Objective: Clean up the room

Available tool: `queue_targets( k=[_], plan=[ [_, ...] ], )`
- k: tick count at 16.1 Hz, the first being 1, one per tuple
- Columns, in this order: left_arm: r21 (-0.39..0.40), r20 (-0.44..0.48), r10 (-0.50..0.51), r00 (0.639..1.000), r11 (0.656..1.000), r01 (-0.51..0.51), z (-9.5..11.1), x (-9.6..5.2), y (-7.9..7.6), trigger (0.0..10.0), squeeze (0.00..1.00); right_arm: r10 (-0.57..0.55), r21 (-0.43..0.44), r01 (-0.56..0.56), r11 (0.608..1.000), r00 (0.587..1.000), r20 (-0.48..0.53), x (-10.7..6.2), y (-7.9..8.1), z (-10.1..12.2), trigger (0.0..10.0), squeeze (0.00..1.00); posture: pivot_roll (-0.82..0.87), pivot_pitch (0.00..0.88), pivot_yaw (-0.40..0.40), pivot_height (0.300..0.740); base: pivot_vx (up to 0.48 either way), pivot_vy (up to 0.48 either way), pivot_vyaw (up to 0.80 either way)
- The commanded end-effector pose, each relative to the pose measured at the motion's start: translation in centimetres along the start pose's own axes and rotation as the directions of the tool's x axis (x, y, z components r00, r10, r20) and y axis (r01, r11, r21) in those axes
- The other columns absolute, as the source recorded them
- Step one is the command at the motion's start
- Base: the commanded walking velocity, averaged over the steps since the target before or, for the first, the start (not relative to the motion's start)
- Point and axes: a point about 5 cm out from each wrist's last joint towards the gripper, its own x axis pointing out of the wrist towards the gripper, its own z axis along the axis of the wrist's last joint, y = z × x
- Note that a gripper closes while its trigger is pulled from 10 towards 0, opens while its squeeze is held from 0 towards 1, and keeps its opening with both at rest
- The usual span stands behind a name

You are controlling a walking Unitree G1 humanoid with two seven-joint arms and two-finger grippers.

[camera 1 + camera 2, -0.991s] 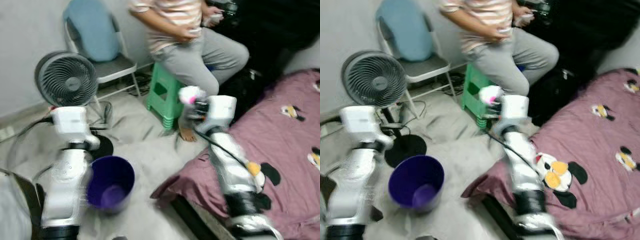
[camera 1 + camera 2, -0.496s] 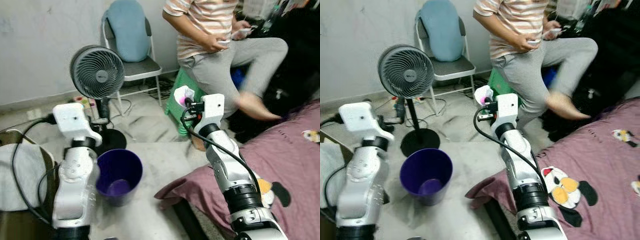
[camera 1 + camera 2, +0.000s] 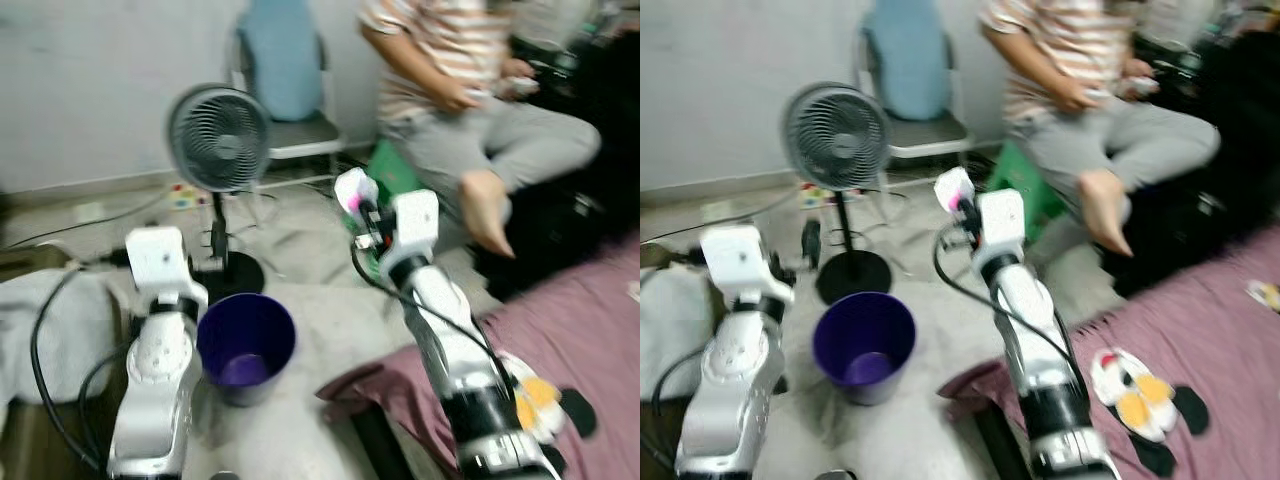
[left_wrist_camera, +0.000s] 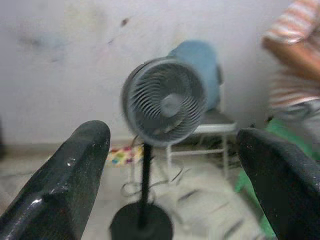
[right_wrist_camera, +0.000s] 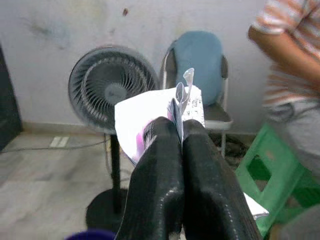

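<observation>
Wrapper [image 5: 150, 117]: white with pink patch, pinched between black fingers [image 5: 157, 165] of right gripper [image 5: 177, 131].
Bin [image 3: 245, 345]: deep purple.
Fan [image 4: 165, 102]: grey grille, black pole and base.
Chair cushion [image 5: 197, 62]: light blue.
Stool [image 5: 267, 167]: green.
Person [image 3: 470, 90]: pink-white striped shirt, grey trousers.
Bedcover [image 3: 1200, 340]: mauve, cartoon print in black, white, orange.
Arms: silver.
</observation>
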Motion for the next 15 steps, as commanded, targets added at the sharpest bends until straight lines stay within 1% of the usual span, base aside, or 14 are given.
queue_targets(
  k=[1,3,4,6,11,13,15],
  plan=[
    [-0.003,0.008,-0.027,1.0,1.0,0.027,0.3,0.0,-0.7,10.0,0.0,-0.017,-0.005,0.017,1.0,1.0,0.015,-0.2,-0.5,0.6,10.0,0.0,-0.02,0.0,-0.092,0.74,0.0,0.0,0.8],
    [-0.004,-0.034,-0.045,0.998,0.999,0.045,-0.8,-0.7,-0.8,10.0,0.0,-0.027,-0.006,0.027,1.0,1.0,-0.002,-0.5,-0.2,0.0,10.0,0.0,-0.03,0.0,-0.084,0.74,0.0,0.0,0.8],
    [-0.005,-0.029,-0.047,0.998,0.999,0.047,-0.6,-0.8,-0.9,10.0,0.0,-0.036,0.002,0.036,0.999,0.999,-0.003,-0.6,0.0,0.1,10.0,0.0,-0.03,0.001,-0.081,0.74,0.0,0.0,0.8],
    [-0.006,-0.024,-0.048,0.999,0.999,0.048,-0.4,-0.9,-1.1,10.0,0.0,-0.017,-0.003,0.017,1.0,1.0,-0.007,-0.9,0.4,0.1,10.0,0.0,-0.02,0.015,-0.081,0.74,0.0,0.0,0.8],
    [-0.008,-0.025,-0.055,0.998,0.998,0.055,-0.2,-1.3,-1.1,10.0,0.0,-0.023,0.01,0.023,1.0,0.999,-0.025,-1.2,0.5,-0.3,10.0,0.0,0.0,0.051,-0.084,0.74,0.0,0.0,0.8],
    [-0.008,-0.027,-0.052,0.998,0.999,0.051,-0.1,-1.6,-1.0,10.0,0.0,-0.019,0.015,0.019,1.0,0.999,-0.036,-1.4,0.7,-0.5,10.0,0.0,0.0,0.064,-0.086,0.74,0.0,0.0,0.22],
    [-0.028,-0.022,-0.087,0.996,0.996,0.086,0.0,-1.7,-1.2,10.0,0.0,-0.022,0.014,0.022,1.0,0.999,-0.04,-1.5,0.6,-0.5,10.0,0.0,-0.01,0.067,-0.087,0.74,0.0,0.0,0.0]
  ],
)
